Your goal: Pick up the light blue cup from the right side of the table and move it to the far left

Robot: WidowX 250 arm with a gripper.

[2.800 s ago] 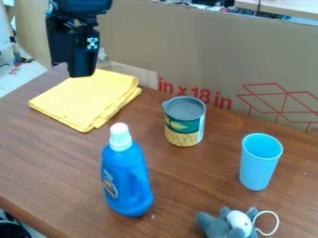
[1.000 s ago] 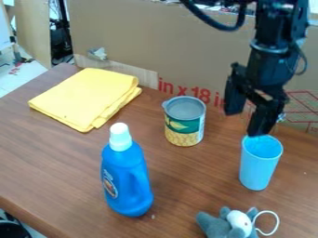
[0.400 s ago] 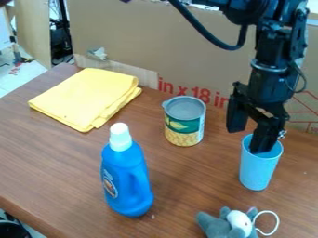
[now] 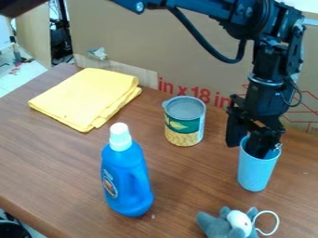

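Note:
The black gripper [image 4: 245, 145] hangs at the right, over the light blue cup [image 4: 256, 172]. One finger is down inside the cup and the other is against the outside of its left wall, with the rim pinched between them. The cup stands on the table, nearly upright. To its left is a can [image 4: 184, 123] with a green and yellow label. A blue bottle with a white cap [image 4: 127, 179] stands upright nearer the camera. The grey plush toy [image 4: 231, 224] lies at the bottom edge, below the cup.
A folded yellow cloth [image 4: 86, 96] lies at the back left of the brown wooden table [image 4: 56, 153]. Behind the table's rear edge stands a large cardboard panel [image 4: 142, 42], close behind the arm.
From the upper left the arm has swung to the right and come down at the cup. Since the last earlier frame it is lower, its fingers have drawn together, and the cup has shifted slightly left.

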